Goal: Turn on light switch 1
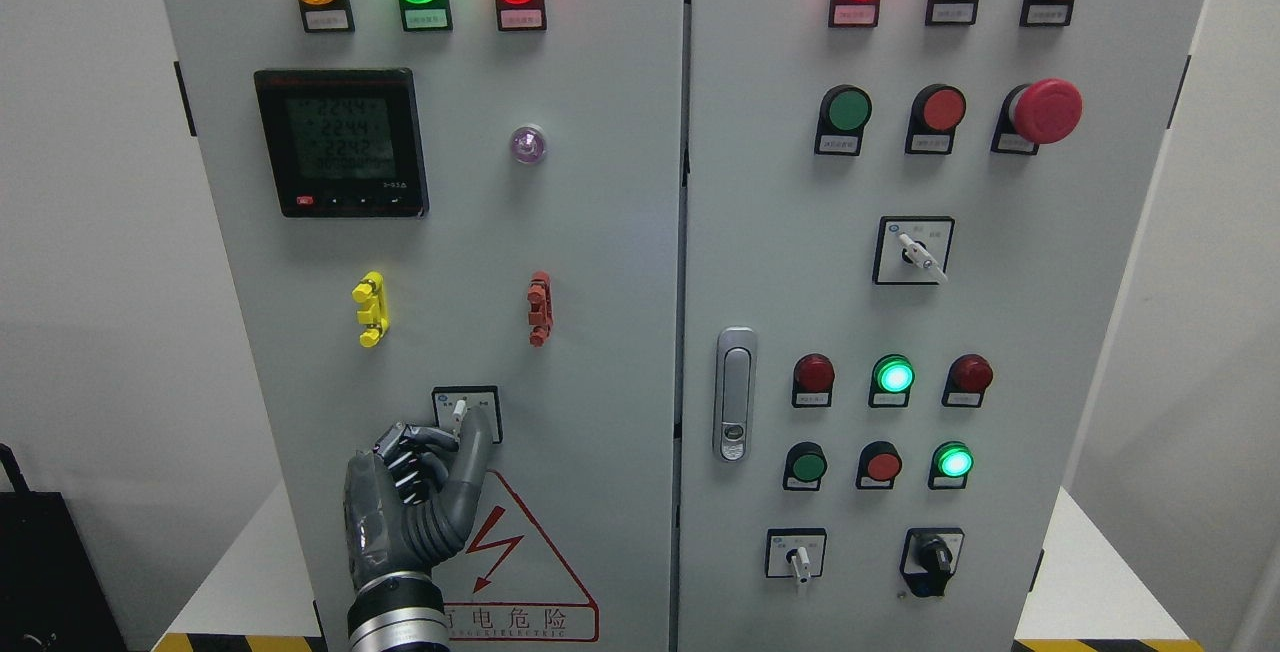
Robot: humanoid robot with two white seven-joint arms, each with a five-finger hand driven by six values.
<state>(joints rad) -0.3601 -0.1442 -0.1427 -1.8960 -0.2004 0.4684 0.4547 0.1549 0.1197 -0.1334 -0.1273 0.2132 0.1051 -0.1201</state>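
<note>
At lower left of the frame, the left hand (415, 492) reaches up the cabinet door (600, 232), fingers pinching the small white lever of the selector switch (465, 414) directly above it, the lever standing nearly upright.

The left hand (420, 492) pinches the switch lever (459, 414) on the grey cabinet (600, 232), just above the warning triangle (520, 562).
</note>
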